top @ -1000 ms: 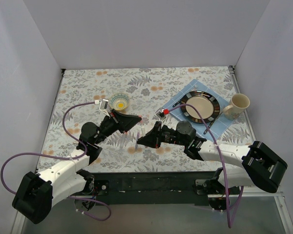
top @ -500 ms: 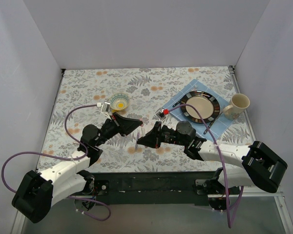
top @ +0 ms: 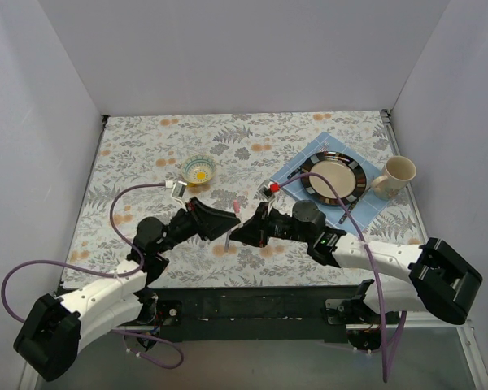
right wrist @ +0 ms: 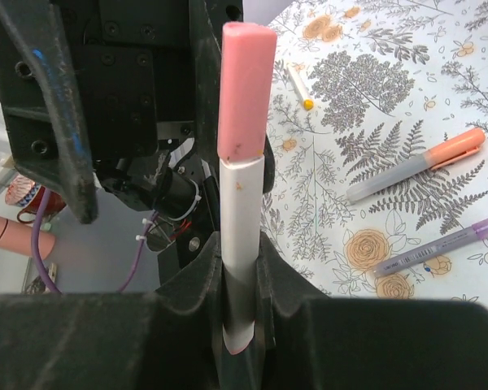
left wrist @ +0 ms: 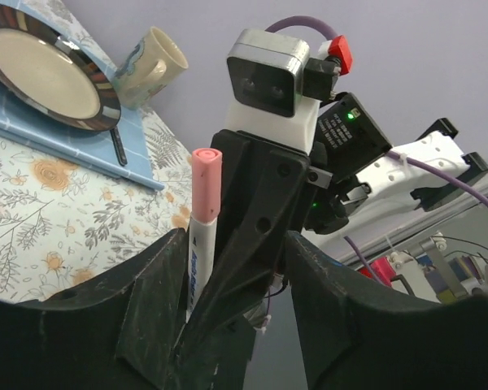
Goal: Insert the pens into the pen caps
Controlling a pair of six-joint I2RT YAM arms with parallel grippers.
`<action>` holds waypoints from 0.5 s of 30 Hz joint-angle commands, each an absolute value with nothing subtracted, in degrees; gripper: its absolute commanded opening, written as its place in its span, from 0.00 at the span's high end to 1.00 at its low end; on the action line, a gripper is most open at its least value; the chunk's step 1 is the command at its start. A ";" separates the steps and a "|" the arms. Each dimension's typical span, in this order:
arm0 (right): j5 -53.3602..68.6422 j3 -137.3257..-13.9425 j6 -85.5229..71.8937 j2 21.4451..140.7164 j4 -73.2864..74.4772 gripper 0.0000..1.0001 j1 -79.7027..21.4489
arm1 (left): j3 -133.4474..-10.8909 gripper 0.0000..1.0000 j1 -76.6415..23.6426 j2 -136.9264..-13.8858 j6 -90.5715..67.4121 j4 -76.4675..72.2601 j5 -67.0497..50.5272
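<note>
1. Right wrist view: the right gripper [right wrist: 240, 325] clamps a white pen [right wrist: 242, 236] roughly upright, with a pink cap [right wrist: 246, 89] seated on its top end.
2. Facing it, the left gripper [left wrist: 236, 244] has its jaws apart around the barrel, pinching nothing.
3. The pen's long axis lies crosswise to the left fingers.

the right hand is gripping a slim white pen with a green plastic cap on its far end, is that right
One thing is off: the plastic cap is pink, not green, as the right wrist view shows plainly. The rest stands: the right hand is gripping the slim white pen, and the cap sits on its far end.
</note>
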State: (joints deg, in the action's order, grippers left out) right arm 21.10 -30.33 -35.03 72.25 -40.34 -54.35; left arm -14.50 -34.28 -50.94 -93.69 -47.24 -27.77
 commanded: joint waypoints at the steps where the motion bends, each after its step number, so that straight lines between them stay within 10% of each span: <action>1: 22.06 -31.21 -32.26 68.65 -41.48 0.99 -54.23 | -17.22 0.45 -34.37 -45.97 -90.45 -42.47 -28.39; 15: 27.16 -31.03 -33.05 66.09 -40.60 0.99 -54.93 | -29.79 0.35 -34.45 -49.74 -78.67 -28.83 -31.29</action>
